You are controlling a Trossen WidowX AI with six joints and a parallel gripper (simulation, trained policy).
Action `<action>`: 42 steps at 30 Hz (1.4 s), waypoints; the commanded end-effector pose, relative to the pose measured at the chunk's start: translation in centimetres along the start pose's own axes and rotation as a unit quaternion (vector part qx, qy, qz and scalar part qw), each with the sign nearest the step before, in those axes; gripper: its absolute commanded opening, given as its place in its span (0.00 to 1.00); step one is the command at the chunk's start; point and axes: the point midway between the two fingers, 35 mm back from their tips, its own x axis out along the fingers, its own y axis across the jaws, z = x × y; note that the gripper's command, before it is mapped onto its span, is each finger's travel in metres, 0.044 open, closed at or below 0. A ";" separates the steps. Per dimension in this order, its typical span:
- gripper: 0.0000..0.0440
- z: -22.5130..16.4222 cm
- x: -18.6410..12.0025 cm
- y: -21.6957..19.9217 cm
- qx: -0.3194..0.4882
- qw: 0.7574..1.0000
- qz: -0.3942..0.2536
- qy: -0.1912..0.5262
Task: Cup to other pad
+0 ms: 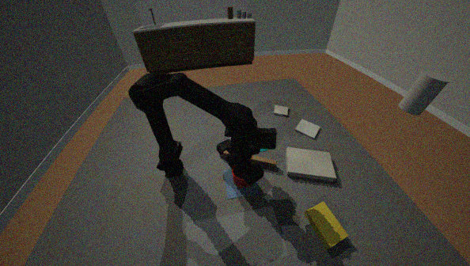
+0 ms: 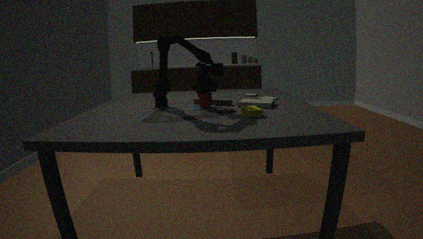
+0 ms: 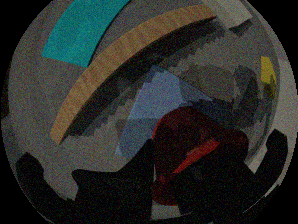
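The red cup (image 1: 238,180) (image 2: 204,101) (image 3: 172,125) is at the blue pad (image 1: 231,191) (image 3: 155,95), largely covered by the gripper in the top view. Whether its base touches the pad is hard to tell. My gripper (image 1: 247,172) (image 3: 156,142) points down over the cup and is shut on it, with the wall seemingly between the fingers in the wrist view. The teal pad (image 1: 263,150) (image 3: 85,30) lies beyond the wooden bar, mostly hidden by the arm in the top view. The marbles cannot be seen.
A wooden bar (image 1: 266,161) (image 2: 223,102) (image 3: 110,60) stands between the two pads. A thick pale slab (image 1: 310,163) (image 3: 230,10) lies right of it, with two smaller pale slabs (image 1: 308,128) (image 1: 281,110) farther back. A yellow block (image 1: 326,225) (image 2: 252,112) (image 3: 267,70) is at the front right.
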 end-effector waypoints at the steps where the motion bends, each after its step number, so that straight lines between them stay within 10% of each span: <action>1: 0.01 0.7 -0.9 -0.4 -0.016 1.000 -0.004 -0.011; 42: 0.00 11.5 -7.4 3.7 -0.098 0.989 -0.044 -0.099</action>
